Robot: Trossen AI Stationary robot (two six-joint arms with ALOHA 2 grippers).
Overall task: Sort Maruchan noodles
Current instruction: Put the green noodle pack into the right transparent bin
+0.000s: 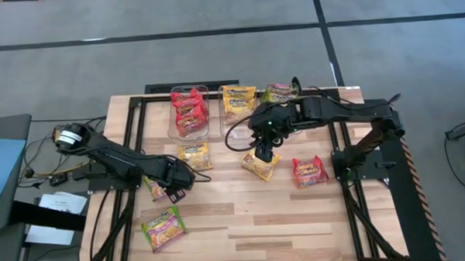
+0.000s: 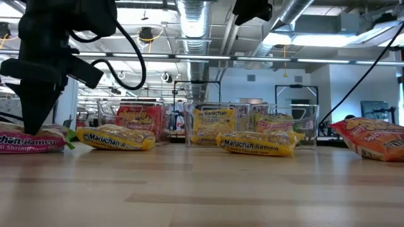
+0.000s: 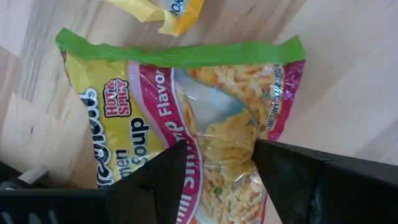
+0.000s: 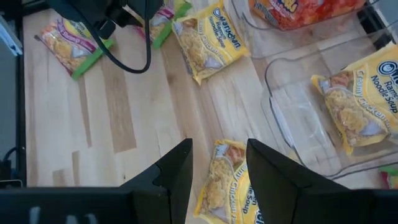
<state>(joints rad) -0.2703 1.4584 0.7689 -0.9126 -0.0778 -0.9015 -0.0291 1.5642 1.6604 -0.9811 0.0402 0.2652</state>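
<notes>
My left gripper stands low over a green-and-pink Maruchan packet near the table's left side and is part open. A second green-and-pink packet lies flat near the near edge. One yellow packet lies flat in front of the bins. My right gripper is open and hovers above another yellow packet, its fingers well above it. A red packet lies flat to the right. My left gripper holds its two fingers apart over the middle of the green-and-pink packet. The plastic lies below the gap. The fingers come from above, pointing down. The packet still lies on the table.
Three clear bins stand in a row at the far edge: one with red packets, one with yellow packets, one with green-and-pink packets. Bare wood stretches across the near right part of the table.
</notes>
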